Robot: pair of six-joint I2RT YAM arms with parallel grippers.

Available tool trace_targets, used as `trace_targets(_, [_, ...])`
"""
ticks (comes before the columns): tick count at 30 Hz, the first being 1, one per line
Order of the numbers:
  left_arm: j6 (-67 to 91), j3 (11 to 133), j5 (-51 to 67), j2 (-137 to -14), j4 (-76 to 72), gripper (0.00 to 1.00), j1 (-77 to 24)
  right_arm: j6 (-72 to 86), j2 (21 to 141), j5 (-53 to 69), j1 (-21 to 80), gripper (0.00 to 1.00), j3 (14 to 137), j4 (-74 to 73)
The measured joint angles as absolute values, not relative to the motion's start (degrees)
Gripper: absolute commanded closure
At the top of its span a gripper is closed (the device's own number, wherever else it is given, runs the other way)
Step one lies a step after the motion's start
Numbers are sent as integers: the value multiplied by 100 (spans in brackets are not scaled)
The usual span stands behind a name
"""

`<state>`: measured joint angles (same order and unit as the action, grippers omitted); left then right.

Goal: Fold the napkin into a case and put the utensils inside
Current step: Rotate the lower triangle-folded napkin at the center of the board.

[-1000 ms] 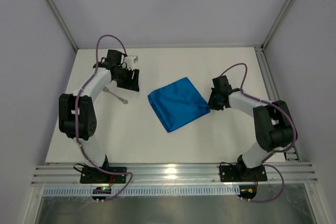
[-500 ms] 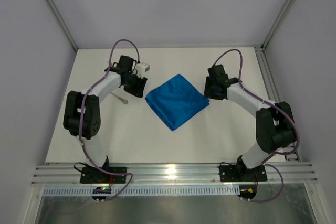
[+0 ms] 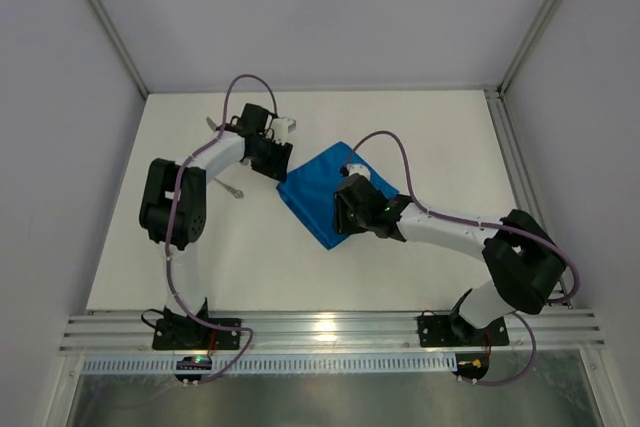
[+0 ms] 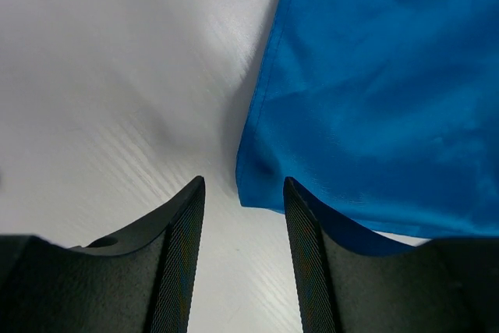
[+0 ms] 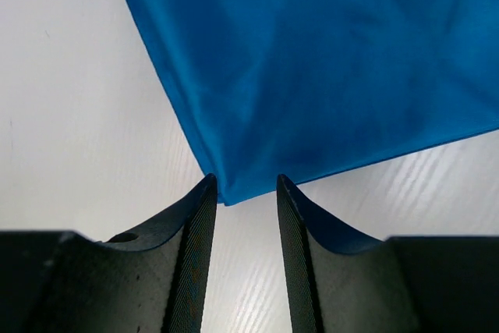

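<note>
My left end effector (image 4: 243, 183) and right end effector (image 5: 243, 179) are half open and empty, each at a corner of the napkin (image 3: 312, 195).

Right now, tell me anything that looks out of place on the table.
The napkin lies askew, turned diamond-wise to the table edges. Two utensils show, one a thin silver piece left of it. Nothing looks spilled or torn.

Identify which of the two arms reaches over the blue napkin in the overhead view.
The right arm: the right gripper hangs over the napkin's near half, while the left gripper stands only at its left corner.
</note>
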<state>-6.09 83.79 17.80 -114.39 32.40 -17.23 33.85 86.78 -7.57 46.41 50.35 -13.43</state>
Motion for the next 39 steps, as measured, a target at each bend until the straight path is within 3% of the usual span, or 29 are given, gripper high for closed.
trace_targets(5, [-510,8497,1778,-11629,3238,52,-1723,3393,9096,-902,5137,56,5107,-1345])
trace_targets(10, [-445,8512,1778,-11813,3238,62,-1723,3312,9598,-1190,5387,57,5474,-1498])
trace_targets(13, [-436,8514,1780,-11826,3242,76,-1723,3277,9817,-1341,5439,70,5618,-1559])
trace_targets(14, [-440,8514,1782,-11826,3249,81,-1723,3262,9867,-1382,5446,79,5638,-1579])
trace_targets(20, [-451,8490,1811,-11826,3258,92,-1723,3256,9933,-1496,5468,96,5677,-1621])
trace_targets(36, [-506,8289,2154,-11736,3345,98,-1446,3059,9865,-1708,6010,96,6171,-2073])
trace_targets(39, [-517,8259,2185,-11714,3347,99,-1435,3100,9863,-1625,6027,87,6145,-2043])
